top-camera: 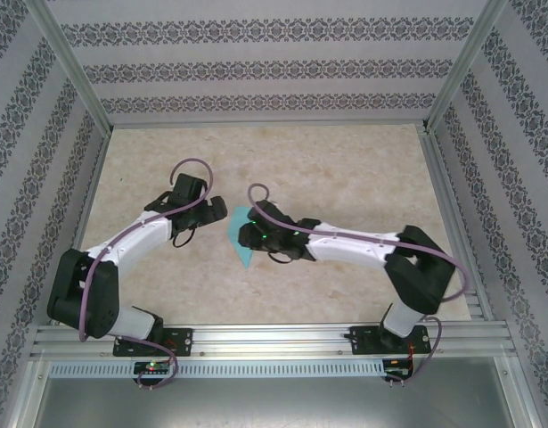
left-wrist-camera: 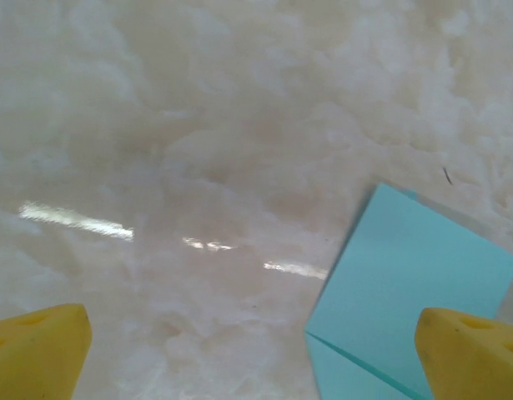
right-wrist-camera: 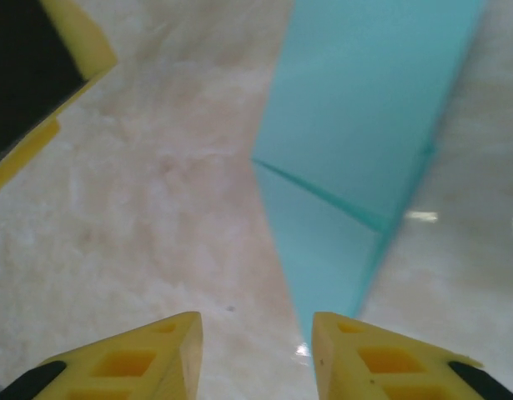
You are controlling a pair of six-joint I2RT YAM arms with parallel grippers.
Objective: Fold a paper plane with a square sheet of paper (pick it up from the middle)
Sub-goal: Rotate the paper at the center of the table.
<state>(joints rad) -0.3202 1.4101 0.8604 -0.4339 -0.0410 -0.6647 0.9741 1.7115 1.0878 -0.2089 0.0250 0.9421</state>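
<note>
Two-layered creased turquoise paper [left-wrist-camera: 406, 283]; left pincer [left-wrist-camera: 256, 354] wide open, right pincer [right-wrist-camera: 256, 327] narrower, both empty.

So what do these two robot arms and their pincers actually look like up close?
The left arm and right arm are white tubes with chunky black joints, each trailed by a looping mauve cable. A small green light glows on the right one. The left pincer and right pincer each have two yellow wedge-shaped fingers with moulded hollows.

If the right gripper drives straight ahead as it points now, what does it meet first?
Probably the folded turquoise paper, lying just ahead of the right gripper, slightly off-centre. The gripper's height above the table is unclear.
</note>
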